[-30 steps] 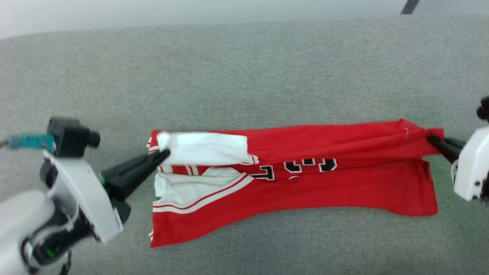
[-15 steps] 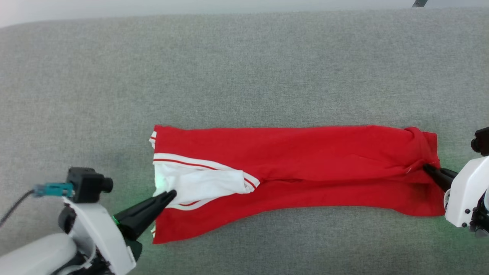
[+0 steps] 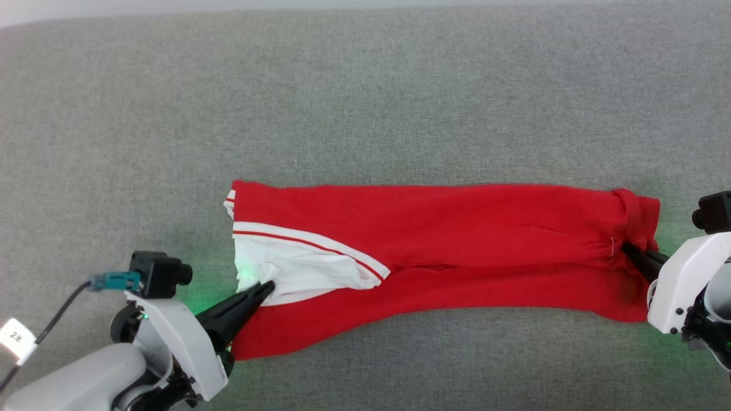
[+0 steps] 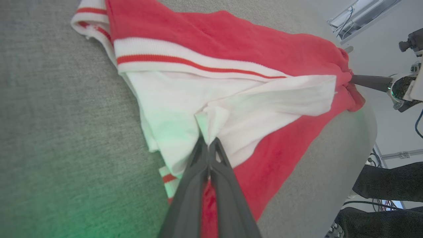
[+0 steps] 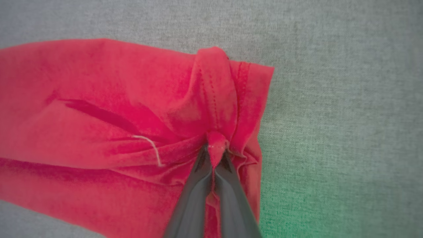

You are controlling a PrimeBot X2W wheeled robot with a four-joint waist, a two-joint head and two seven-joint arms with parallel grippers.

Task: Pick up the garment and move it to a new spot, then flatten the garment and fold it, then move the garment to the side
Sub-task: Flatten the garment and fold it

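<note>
The garment (image 3: 445, 245) lies as a long folded red strip across the grey surface, its white sleeve and striped trim at the left end. My left gripper (image 3: 267, 287) is shut on a pinch of the white sleeve fabric; the left wrist view shows the garment (image 4: 231, 66) with the white cloth caught between the tips of that gripper (image 4: 207, 140). My right gripper (image 3: 627, 249) is shut on the bunched red hem at the right end. In the right wrist view the garment (image 5: 99, 109) gathers into folds at the closed tips of the right gripper (image 5: 215, 148).
The grey fabric surface (image 3: 365, 103) stretches wide beyond the garment, with its far edge along the top of the head view. Past the surface's edge in the left wrist view are a person's dark-clad legs (image 4: 386, 178) and cables.
Both grippers lowered the held edge, laying the top layer down and hiding the lettering. The garment has settled flatter, and the head camera has tilted down a little.
</note>
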